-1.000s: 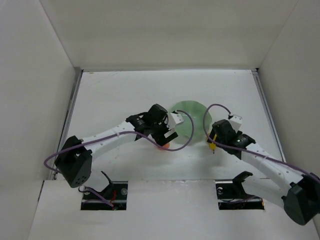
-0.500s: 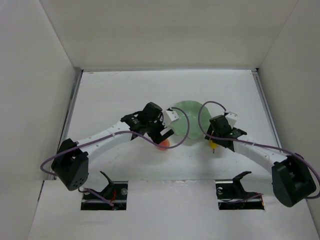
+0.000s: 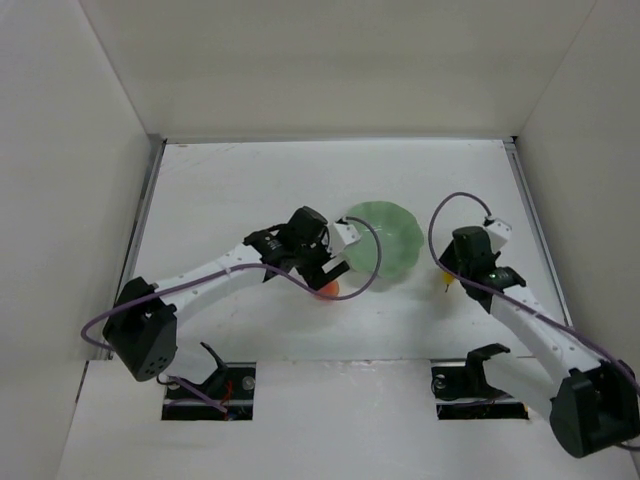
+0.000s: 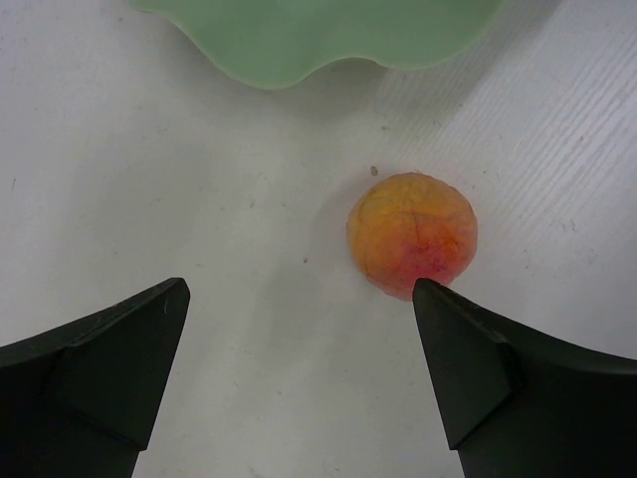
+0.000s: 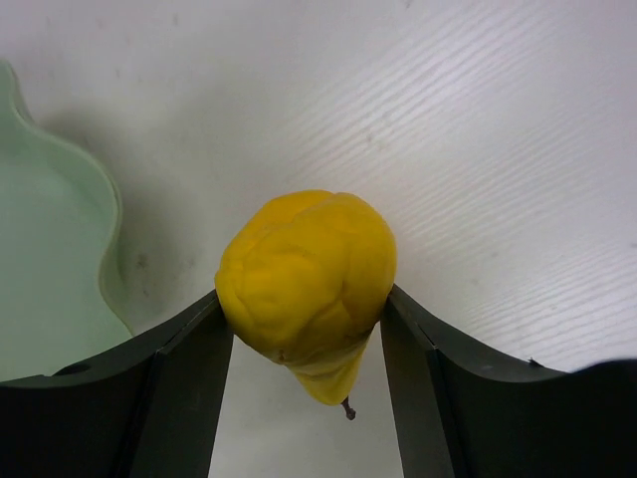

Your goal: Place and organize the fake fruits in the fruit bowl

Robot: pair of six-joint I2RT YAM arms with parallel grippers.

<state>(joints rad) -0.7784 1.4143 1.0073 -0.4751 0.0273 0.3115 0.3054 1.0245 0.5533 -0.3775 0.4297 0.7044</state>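
Observation:
The pale green scalloped fruit bowl [image 3: 385, 240] stands mid-table. The orange-red peach [image 3: 328, 290] lies on the table just in front of the bowl's left rim. My left gripper [image 3: 327, 277] hovers over it, open and empty. In the left wrist view the peach [image 4: 411, 234] sits just past the right fingertip [image 4: 448, 329], off-centre from the left gripper [image 4: 299, 291], with the bowl rim [image 4: 299, 45] beyond. My right gripper [image 3: 447, 277] is shut on the yellow pear [image 3: 443, 282], right of the bowl. In the right wrist view the pear [image 5: 304, 279] hangs stem-down in the right gripper [image 5: 304, 311], and the bowl edge [image 5: 55, 269] shows at the left.
White walls enclose the table on the left, back and right. Purple cables loop from both wrists above the bowl's sides. Two dark cut-outs sit at the near edge by the arm bases.
My right arm has swung to the right with the pear, away from the bowl's rim. The left gripper has stayed over the peach, barely moving.

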